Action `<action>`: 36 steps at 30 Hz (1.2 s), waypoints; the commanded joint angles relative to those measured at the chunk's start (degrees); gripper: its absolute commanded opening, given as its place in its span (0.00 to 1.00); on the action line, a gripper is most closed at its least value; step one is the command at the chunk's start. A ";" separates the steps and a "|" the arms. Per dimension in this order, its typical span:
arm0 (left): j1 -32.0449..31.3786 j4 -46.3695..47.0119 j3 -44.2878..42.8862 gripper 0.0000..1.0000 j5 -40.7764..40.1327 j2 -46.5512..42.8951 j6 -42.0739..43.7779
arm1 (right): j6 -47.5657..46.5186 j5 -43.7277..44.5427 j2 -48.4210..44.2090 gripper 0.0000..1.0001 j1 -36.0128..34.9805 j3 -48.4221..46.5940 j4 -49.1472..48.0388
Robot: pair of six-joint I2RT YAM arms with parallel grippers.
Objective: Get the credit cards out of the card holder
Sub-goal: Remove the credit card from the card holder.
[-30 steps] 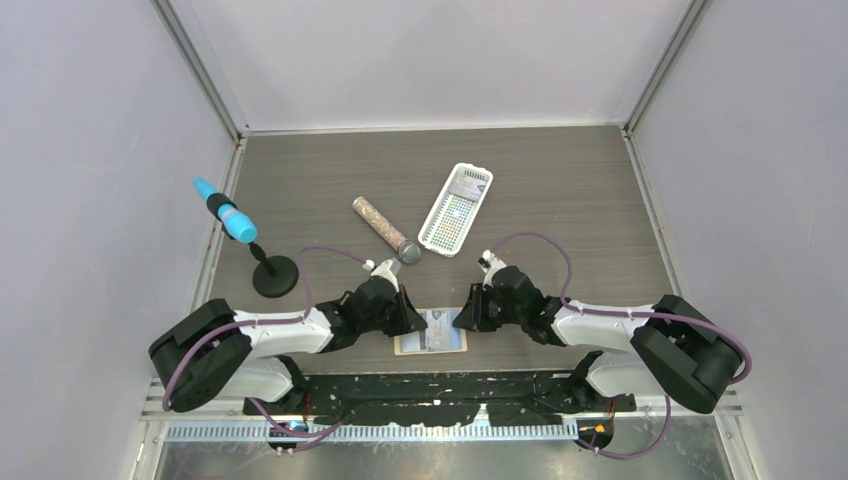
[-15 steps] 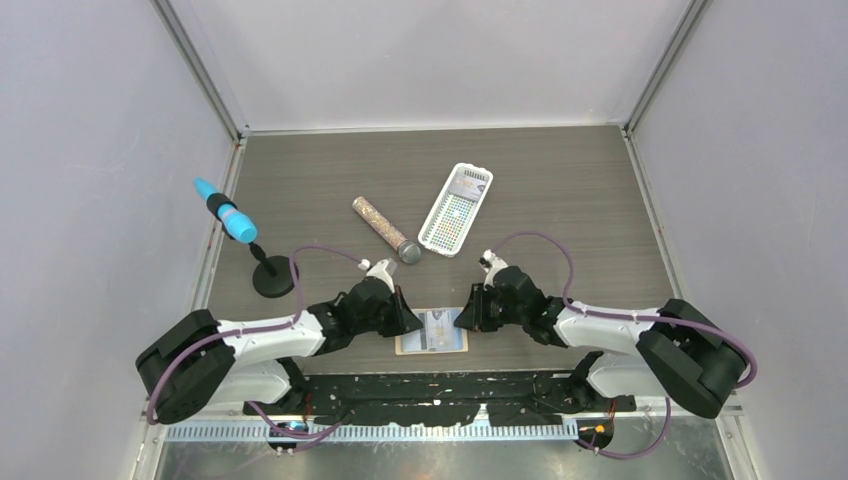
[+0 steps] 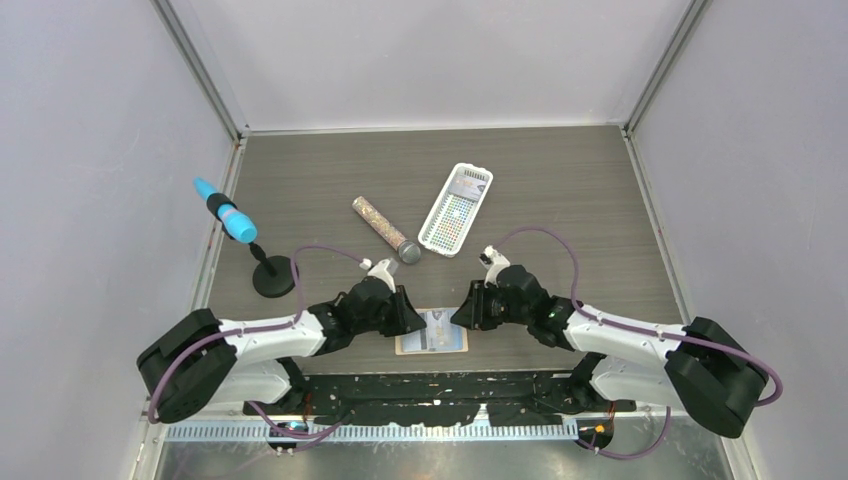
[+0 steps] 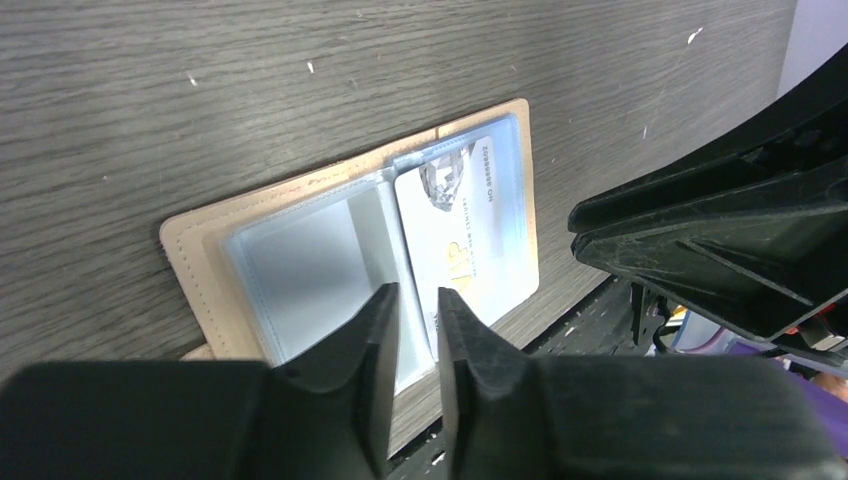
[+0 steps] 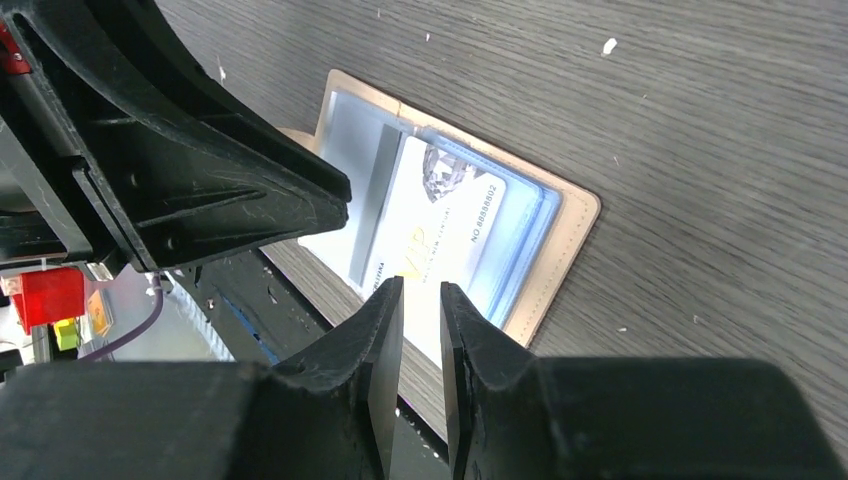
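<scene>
One card holder [image 3: 431,332], open, with one card [image 4: 455,235] showing in it; one glittery tube [image 3: 384,229]; one white slotted basket [image 3: 456,209]; one blue-tipped tool on a black stand [image 3: 240,235]; two arms, each with two fingers

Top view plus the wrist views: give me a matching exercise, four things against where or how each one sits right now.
Things:
1. card holder
2. VIP card
3. glittery tube
4. white basket

Places or states:
A. lies at the far middle of the table, right of the tube
B. lies open and flat between the two grippers
C. sits in the holder's pocket
D. lies slantwise, left of the basket

Pairs: 1-B, 2-C, 3-D, 4-A
</scene>
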State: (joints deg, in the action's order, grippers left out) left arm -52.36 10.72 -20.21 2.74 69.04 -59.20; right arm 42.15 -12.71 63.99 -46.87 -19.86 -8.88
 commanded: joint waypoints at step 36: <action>0.33 22.00 4.73 0.23 4.71 9.78 -3.19 | 4.49 2.40 11.49 0.24 -2.78 1.11 -8.61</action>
State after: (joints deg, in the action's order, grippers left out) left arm -52.34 28.53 -16.23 6.20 77.91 -61.78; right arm 46.76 -11.62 75.02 -49.17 -19.57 -16.93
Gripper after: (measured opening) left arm 0.292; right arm 0.243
